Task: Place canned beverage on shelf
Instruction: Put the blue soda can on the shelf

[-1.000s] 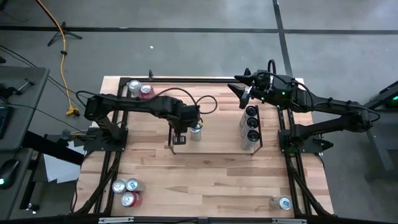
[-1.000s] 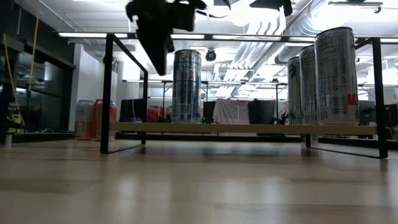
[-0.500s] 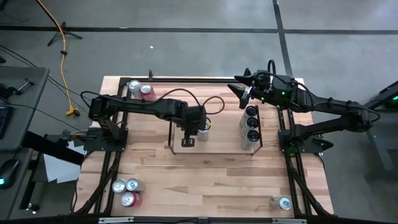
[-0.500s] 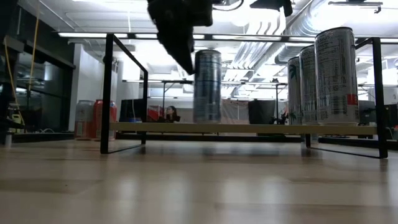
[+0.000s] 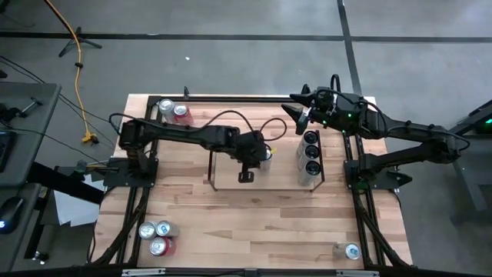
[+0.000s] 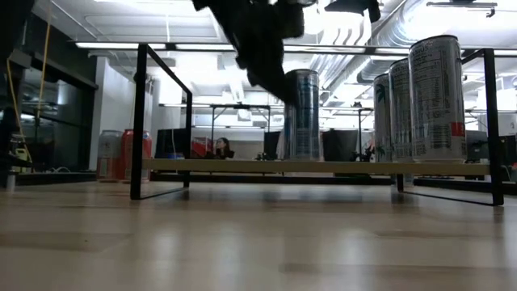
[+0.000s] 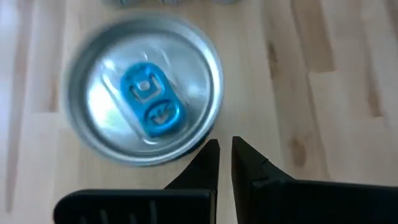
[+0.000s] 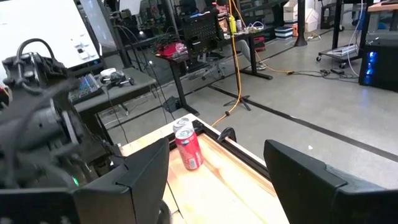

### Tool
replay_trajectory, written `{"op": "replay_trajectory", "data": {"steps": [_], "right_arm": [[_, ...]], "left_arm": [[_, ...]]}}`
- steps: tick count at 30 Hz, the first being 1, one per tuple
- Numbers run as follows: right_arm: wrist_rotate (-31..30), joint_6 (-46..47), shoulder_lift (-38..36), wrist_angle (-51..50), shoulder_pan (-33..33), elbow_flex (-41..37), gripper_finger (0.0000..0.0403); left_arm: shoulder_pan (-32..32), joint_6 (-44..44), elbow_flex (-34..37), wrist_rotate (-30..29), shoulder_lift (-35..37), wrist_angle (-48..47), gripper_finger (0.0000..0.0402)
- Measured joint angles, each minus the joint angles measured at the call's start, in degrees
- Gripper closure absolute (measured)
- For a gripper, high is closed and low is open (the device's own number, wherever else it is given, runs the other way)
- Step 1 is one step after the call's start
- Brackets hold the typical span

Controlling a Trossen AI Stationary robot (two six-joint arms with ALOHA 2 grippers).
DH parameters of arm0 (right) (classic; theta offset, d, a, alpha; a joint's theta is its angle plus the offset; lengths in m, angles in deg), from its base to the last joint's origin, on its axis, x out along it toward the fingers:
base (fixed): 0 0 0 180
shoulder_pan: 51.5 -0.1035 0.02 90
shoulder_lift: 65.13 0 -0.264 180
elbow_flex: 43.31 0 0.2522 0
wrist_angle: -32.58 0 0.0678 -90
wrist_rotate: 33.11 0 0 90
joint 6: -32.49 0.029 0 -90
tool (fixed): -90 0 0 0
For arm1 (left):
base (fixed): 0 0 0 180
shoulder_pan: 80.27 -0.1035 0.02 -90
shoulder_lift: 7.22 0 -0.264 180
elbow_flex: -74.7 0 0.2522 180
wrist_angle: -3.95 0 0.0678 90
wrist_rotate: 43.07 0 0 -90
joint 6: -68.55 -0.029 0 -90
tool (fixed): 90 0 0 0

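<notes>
Three cans (image 5: 311, 151) stand in a row at the right end of the shelf (image 5: 214, 165), and one more can (image 5: 264, 154) stands upright near its middle. Low view shows that middle can (image 6: 301, 114) on the shelf board, its label too blurry to read. Only the left wrist view gives you its silver top with the blue pull tab (image 7: 149, 102). Left end effector (image 5: 247, 164) is pinched fully shut beside the can, holding nothing. Right end effector (image 5: 296, 112) hovers over the far right of the worktop (image 5: 254, 215), fingers well apart and empty. Spare cans (image 5: 157, 235) sit at the near left corner; no writing on them is legible.
</notes>
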Motion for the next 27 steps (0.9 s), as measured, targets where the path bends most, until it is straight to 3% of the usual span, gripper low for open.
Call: {"op": "replay_trajectory", "data": {"steps": [7,14,27], "right_arm": [[0.0,1.0,0.0,-0.4,0.0,0.0,0.0153],[0.0,1.5,0.0,-1.3,0.0,0.0,0.0153],[-0.1,0.1,0.0,-1.2,0.0,0.0,0.0153]], "left_arm": [[-0.4,3.8,-6.2,-2.7,-6.6,-1.0,0.0401],[-2.4,5.2,-9.7,-10.1,-7.1,-2.9,0.0401],[-6.0,7.9,-10.9,-7.3,-7.1,5.5,0.0401]]}}
